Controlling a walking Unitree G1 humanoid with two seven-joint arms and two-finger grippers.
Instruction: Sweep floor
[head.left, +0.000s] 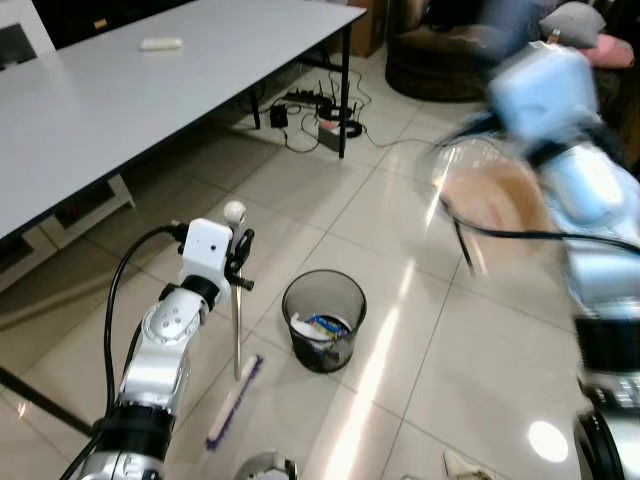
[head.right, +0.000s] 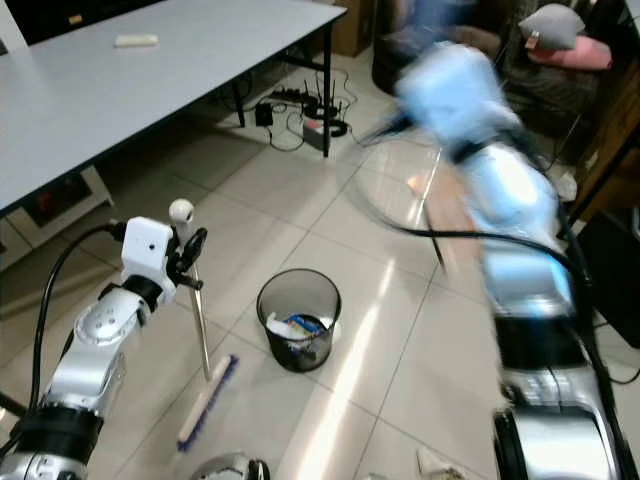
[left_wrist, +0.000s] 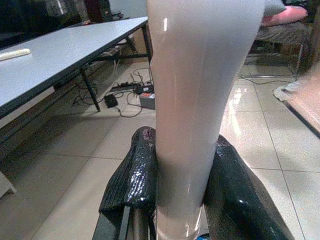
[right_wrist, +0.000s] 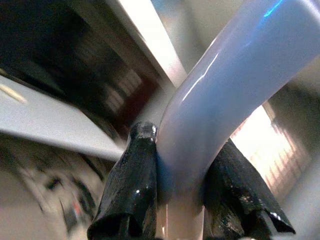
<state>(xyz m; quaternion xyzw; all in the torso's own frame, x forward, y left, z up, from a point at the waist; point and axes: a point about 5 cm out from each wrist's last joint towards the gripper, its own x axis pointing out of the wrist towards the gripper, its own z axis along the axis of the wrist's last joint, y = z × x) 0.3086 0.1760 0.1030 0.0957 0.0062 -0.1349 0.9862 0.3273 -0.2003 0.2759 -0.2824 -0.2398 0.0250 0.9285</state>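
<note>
Left tool (head.left: 240, 252): clamped on broom (head.left: 236, 330) handle near its top.
Broom: upright, long axis vertical; brush head on floor (head.left: 330, 200), beside bin (head.left: 323, 320).
Right tool (right_wrist: 175, 200): gripping pale handle of dustpan (head.left: 497, 200), raised, blurred.

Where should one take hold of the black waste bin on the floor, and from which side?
Grip the rim of the waste bin from above, one finger inside and one outside, on its right side. It stands upright with an open top and thin mesh wall; the broom, held by the left tool, stands close on its left.
</note>
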